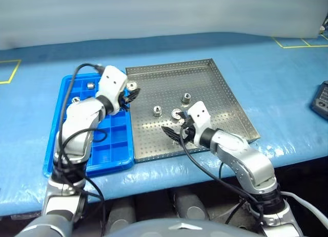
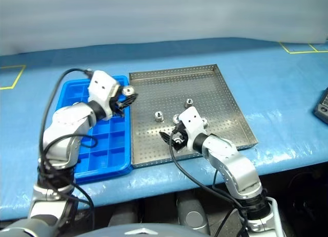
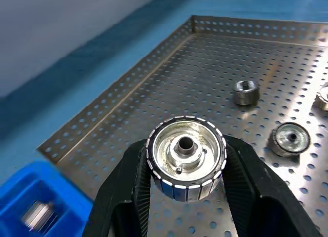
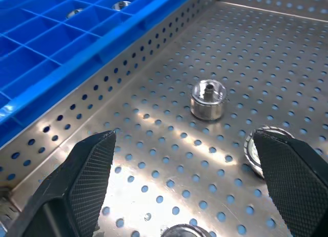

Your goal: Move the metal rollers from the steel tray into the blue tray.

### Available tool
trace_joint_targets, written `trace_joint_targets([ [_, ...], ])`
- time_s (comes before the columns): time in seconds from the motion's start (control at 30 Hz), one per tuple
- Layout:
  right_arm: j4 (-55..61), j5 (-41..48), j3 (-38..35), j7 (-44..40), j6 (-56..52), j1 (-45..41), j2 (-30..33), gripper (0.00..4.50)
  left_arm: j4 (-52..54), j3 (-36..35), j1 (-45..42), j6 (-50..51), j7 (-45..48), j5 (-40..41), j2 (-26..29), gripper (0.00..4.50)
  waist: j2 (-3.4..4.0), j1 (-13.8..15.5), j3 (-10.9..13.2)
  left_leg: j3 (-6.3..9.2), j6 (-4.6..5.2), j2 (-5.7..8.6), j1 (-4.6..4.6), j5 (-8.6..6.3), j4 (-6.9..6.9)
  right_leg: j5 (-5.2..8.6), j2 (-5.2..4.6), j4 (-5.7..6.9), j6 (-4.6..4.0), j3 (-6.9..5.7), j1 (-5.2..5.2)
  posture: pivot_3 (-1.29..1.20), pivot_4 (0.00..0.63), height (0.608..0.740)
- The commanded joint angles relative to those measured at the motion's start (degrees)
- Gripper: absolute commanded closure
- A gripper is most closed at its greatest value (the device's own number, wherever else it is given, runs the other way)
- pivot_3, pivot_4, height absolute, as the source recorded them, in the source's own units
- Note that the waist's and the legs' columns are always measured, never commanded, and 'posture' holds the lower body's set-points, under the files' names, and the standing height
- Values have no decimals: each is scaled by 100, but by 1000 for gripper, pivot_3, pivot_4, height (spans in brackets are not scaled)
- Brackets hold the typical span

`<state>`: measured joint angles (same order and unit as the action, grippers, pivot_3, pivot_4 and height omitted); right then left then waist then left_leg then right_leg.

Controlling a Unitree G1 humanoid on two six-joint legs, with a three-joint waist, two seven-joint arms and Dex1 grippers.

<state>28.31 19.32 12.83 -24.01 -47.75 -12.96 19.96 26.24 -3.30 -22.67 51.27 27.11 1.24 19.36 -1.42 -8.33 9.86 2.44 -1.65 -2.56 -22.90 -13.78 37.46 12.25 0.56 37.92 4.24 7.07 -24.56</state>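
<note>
My left gripper (image 1: pixel 130 93) is shut on a metal roller (image 3: pixel 186 145), holding it raised over the left side of the steel tray (image 1: pixel 215 93), close to the blue tray (image 1: pixel 115 139). Several more rollers lie on the steel tray's perforated floor, among them one (image 1: pixel 186 98) further back, one (image 1: pixel 157 111) in the middle and one (image 1: pixel 177 113) beside my right hand. My right gripper (image 1: pixel 174 134) hangs open low over the tray's front part, with a roller (image 4: pixel 208 99) ahead of its fingers. Several rollers (image 1: pixel 90 85) (image 1: pixel 76 99) sit in the blue tray's far compartments.
Both trays sit side by side on a blue-covered table, the blue tray on the left. A dark device (image 1: pixel 320 99) lies at the right edge of the table. Yellow tape marks (image 1: pixel 300 41) lie at the table's far corners.
</note>
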Motion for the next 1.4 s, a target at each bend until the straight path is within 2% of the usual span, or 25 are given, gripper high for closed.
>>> trace_joint_targets([
  [0.03, 44, 1, 166, -225, 242, -205, -8, 0, 742, -570, 321, 222, -735, -94, -246, 2820, -1, 91, 0, 1, 0, 0, 2, 0, 2, 0, 0, 0, 1, -1, 3, -21, 150, 740],
  [0.17, -36, 16, 281, -414, 353, -333, -3, 0, 988, -862, 699, 398, -1383, -223, -524, 2820, -2, 242, -1, 2, 0, 3, 0, 0, 12, -2, -3, -1, 2, -5, 7, 1, 150, 740],
  [0.4, -57, 50, 558, -671, 443, -395, -78, 0, 602, -1063, 1256, 230, -2167, -455, -753, 2820, -3, 375, -2, 3, 0, 4, -1, 0, 15, -4, -3, -3, 3, -7, 7, 0, 150, 740],
  [0.87, 75, -54, 865, -948, 815, -131, -12, 0, -46, -1589, 1295, 233, -2929, -227, -1318, 2820, -6, 370, -3, 1, -1, 4, -1, 0, 17, -4, -4, -5, 2, -8, 8, -32, 150, 740],
  [1.13, 55, -102, 833, -903, 800, -123, -28, 0, 91, -1645, 1173, 381, -3084, -143, -1430, 121, -7, 347, -3, 2, -1, 4, -1, 0, 17, -5, -3, -6, 1, -8, 8, -34, 150, 740],
  [1.23, 54, -103, 808, -880, 805, -117, -39, 0, 269, -1561, 1016, 90, -2911, 59, -1441, 54, -7, 342, -3, 3, -2, 3, -1, 0, 17, -6, -2, -5, 1, -8, 8, -30, 150, 740],
  [1.4, 33, -87, 662, -817, 798, -97, -30, 0, 377, -998, 573, -36, -2057, 615, -1114, 54, -8, 376, -3, 2, -3, 5, -4, 1, 17, -6, -4, -8, 1, -9, 8, -24, 150, 740],
])
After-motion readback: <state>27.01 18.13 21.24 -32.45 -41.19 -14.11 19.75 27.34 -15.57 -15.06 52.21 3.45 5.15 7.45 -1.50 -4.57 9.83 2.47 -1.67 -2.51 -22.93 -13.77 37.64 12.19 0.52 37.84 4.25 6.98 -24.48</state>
